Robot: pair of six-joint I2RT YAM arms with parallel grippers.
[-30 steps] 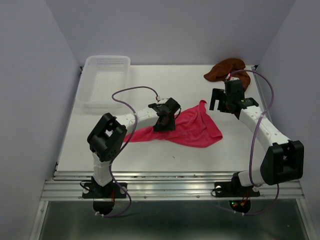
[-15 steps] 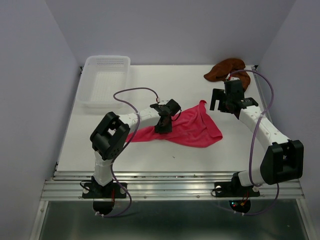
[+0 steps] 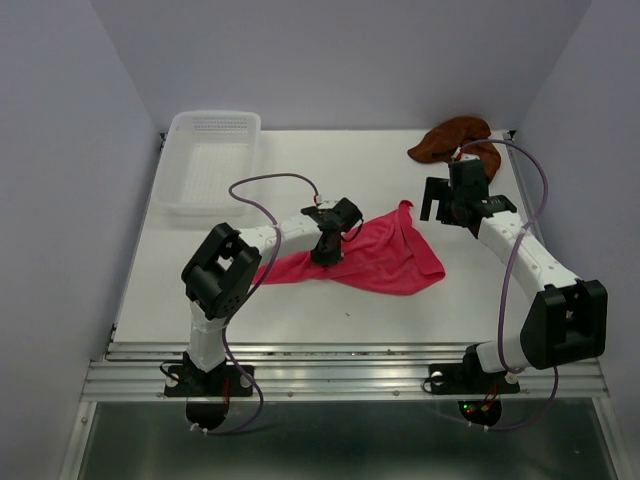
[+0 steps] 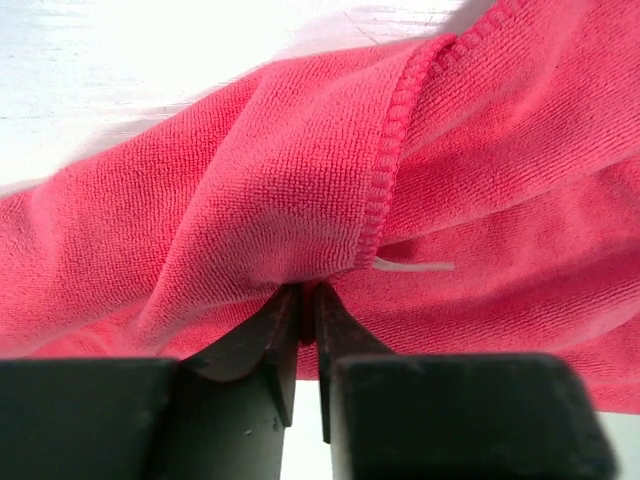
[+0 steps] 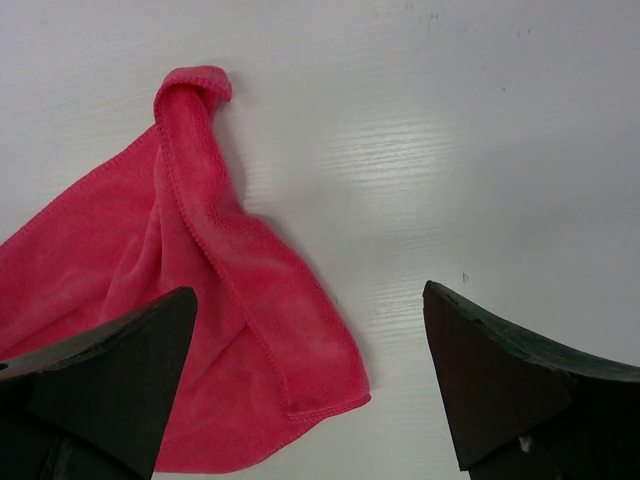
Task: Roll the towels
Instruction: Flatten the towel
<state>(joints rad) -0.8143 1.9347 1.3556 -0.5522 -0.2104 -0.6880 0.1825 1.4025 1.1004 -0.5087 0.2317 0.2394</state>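
A bright pink-red towel (image 3: 385,258) lies crumpled across the middle of the table, one corner pointing toward the far side. My left gripper (image 3: 326,252) is down on its left part, and in the left wrist view the jaws are pinched shut on a fold of the pink-red towel (image 4: 300,200) next to its stitched hem. A rust brown towel (image 3: 455,138) is bunched up at the far right corner. My right gripper (image 3: 452,205) hovers open above the table, right of the pink towel's far corner (image 5: 195,85), with nothing between its fingertips (image 5: 480,370).
A translucent white plastic basket (image 3: 210,160) stands at the far left of the table. Purple cables loop over both arms. White walls close in the table at left, right and back.
My left gripper's jaws have closed onto the fold of the pink-red towel. The left arm shifted slightly. The right arm has not moved.
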